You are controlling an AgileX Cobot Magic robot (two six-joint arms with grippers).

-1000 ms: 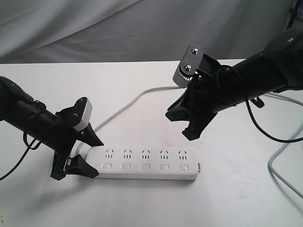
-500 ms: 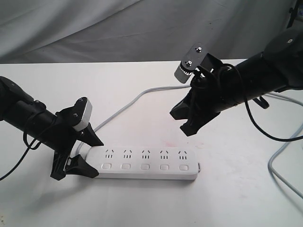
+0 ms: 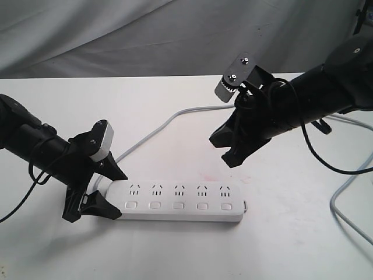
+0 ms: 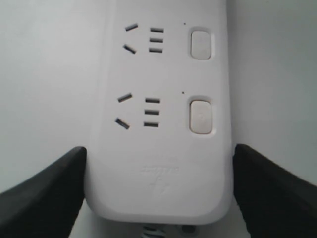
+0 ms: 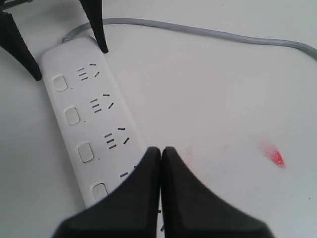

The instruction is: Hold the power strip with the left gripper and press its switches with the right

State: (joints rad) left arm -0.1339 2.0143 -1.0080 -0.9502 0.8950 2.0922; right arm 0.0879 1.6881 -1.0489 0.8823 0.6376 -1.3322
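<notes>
Exterior view — left gripper (image 3: pixel 119 195) pinching power strip (image 3: pixel 182 198) end, right gripper (image 3: pixel 224 153) closed — clear above

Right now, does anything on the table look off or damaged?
Only a small red smear on the white table beside the power strip; what it is I cannot tell. The strip lies flat and looks intact.

A white table (image 3: pixel 175 105) fills the lower frame, a wrinkled grey cloth (image 3: pixel 145 35) lies across the top, and a faint pink stain (image 3: pixel 205 173) sits near the centre.
</notes>
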